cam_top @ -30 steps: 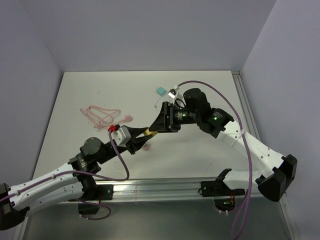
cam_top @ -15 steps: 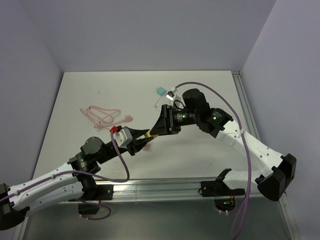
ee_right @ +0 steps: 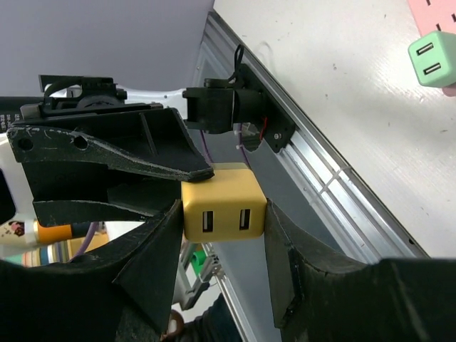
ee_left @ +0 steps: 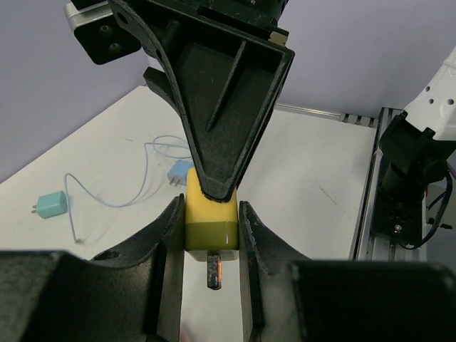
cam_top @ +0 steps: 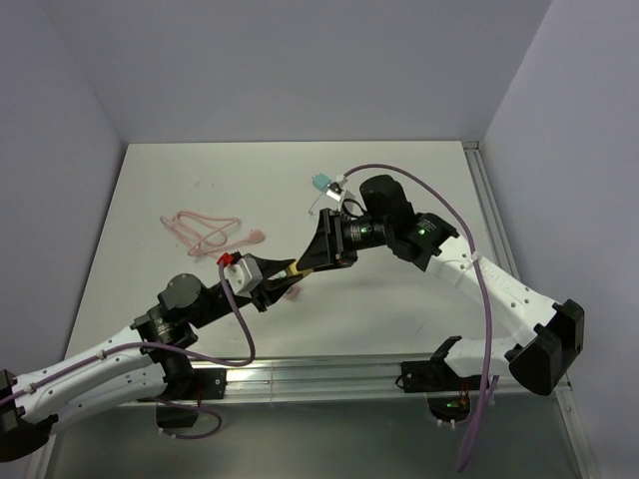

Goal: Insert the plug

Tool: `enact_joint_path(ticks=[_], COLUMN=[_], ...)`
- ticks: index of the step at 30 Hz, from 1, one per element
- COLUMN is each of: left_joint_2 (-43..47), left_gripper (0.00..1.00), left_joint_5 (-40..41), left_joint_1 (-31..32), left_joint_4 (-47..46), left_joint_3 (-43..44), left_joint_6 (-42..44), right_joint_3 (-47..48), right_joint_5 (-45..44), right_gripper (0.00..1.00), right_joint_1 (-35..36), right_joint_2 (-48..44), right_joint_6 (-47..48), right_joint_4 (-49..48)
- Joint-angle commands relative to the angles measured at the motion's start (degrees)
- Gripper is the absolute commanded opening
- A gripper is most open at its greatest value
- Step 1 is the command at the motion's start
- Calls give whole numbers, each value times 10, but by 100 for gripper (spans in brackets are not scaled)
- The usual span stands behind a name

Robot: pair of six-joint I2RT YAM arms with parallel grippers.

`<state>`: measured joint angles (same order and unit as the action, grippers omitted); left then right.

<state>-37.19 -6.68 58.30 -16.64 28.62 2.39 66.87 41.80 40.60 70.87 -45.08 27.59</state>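
My right tool (ee_right: 222, 214) has just closed in on the yellow charger block (ee_left: 211, 208), so it and my left tool (ee_left: 209, 226) both pinch the block in mid-air above the counter (cam_top: 200, 180), which I judge to be a handover before any plugging.

The plug (ee_left: 210, 214) is smooth matt plastic, its pin (ee_left: 214, 273) metal.

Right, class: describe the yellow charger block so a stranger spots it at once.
Look above the middle of the white table. There the left hand and right hand meet around the yellow charger block. Unlike the teal charger lying on the table, it's held aloft.
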Motion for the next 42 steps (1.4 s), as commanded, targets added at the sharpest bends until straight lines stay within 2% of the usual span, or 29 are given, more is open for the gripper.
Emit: enact_joint_path(ticks=[1, 3, 4, 6, 7, 8, 10, 11, 13, 14, 15, 16, 17, 18, 19, 20, 23, 24, 26, 29, 34, 38, 42], left_joint_2=[5, 7, 14, 24, 29, 41, 57, 72, 84, 91, 92, 89, 85, 78, 66, 60, 34, 27, 11, 1, 25, 50, 62], left_gripper=[5, 28, 60, 81, 95, 98, 99, 99, 99, 99, 100, 100, 99, 99, 99, 99, 100, 99, 99, 99, 100, 99, 98], left_joint_5=[-14, 3, 40, 101, 165, 195, 228, 302, 393, 496, 559, 603, 677, 704, 722, 741, 767, 772, 774, 773, 770, 770, 767], left_joint_1=[3, 3, 3, 3, 3, 3, 3, 3, 3, 3, 3, 3, 2, 3, 3, 3, 3, 3, 3, 3, 3, 3, 3], left_joint_4=[-36, -27, -29, -30, -23, -11, 18, 31, 103, 143, 191, 302, 362, 418, 530, 573, 712, 729, 760, 775, 743, 708, 715], left_joint_3=[16, 19, 19, 19, 21, 31, 37, 49, 65, 85, 99, 113, 145, 161, 175, 199, 235, 240, 250, 250, 225, 198, 200], left_joint_6=[-7, -19, -41, -83, -97, -113, -142, -181, -227, -258, -342, -391, -495, -551, -604, -688, -790, -824, -837, -858, -853, -840, -845], right_joint_3=[13, 19, 25, 31, 46, 52, 67, 70, 73, 75, 78, 95, 105, 117, 138, 147, 160, 157, 155, 184, 227, 237, 250], right_joint_5=[40, 8, -8, -58, -80, -99, -158, -176, -211, -219, -228, -247, -290, -318, -345, -405, -464, -479, -486, -499, -532, -528, -509], right_gripper=[0, 0, 0, 0, 0, 0, 0, 0, 0, 0, 0, 0, 0, 0, 0, 0, 0, 0, 0, 0, 0, 0, 0], right_joint_1=[6, 6, 6, 6, 6, 6, 6, 6, 9, 11, 19, 27, 38, 51, 81, 97, 147, 155, 171, 182, 207, 217, 218], right_joint_2=[12, 14, 14, 16, 19, 26, 32, 40, 49, 63, 72, 83, 107, 120, 132, 156, 189, 196, 216, 255, 303, 322, 347], right_joint_6=[12, 35, 43, 67, 79, 90, 117, 126, 143, 150, 166, 176, 188, 214, 227, 241, 284, 307, 326, 370, 441, 495, 512], right_joint_4=[-48, -34, -31, -15, -4, 5, 16, 16, 8, -2, -3, 1, 10, 15, 18, 23, 8, -18, -35, -18, 18, 33, 52])
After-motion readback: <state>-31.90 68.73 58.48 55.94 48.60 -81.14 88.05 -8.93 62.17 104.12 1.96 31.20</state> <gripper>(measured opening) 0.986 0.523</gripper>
